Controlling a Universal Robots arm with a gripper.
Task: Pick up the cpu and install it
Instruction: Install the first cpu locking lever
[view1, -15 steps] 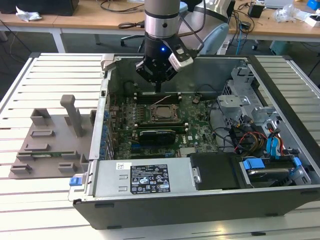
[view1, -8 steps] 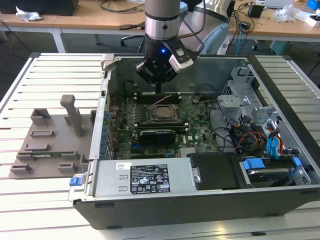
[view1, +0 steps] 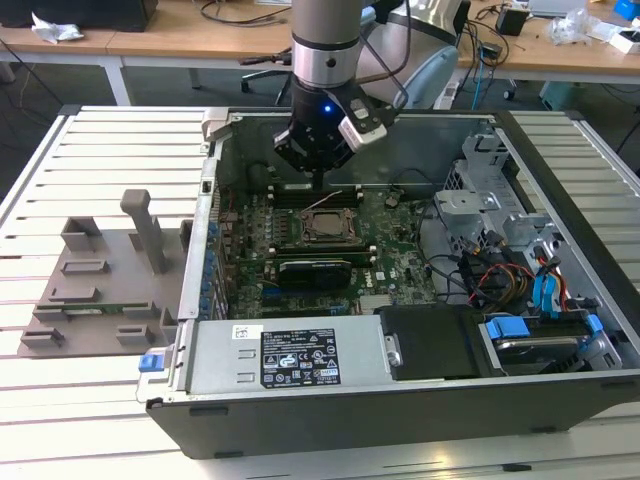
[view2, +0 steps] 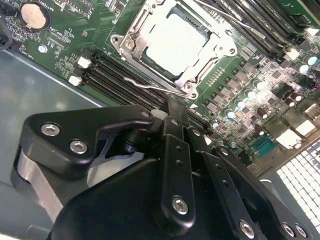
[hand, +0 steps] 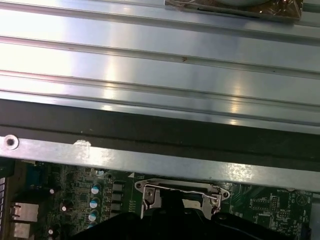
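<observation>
Exterior view: gripper (view1: 318, 178) hangs just beyond the socket (view1: 322, 226) inside the computer case (view1: 560, 385)
Second wrist view: fingers clenched, nothing held; cpu (view2: 175, 42) sits in the socket frame
First wrist view: lift away straight so the cpu stays undisturbed

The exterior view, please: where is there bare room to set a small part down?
The slatted table is bare beyond the grey holder tray, and along the case's near edge. Inside the case it is crowded: the motherboard, cables, and the hand above the cpu.
</observation>
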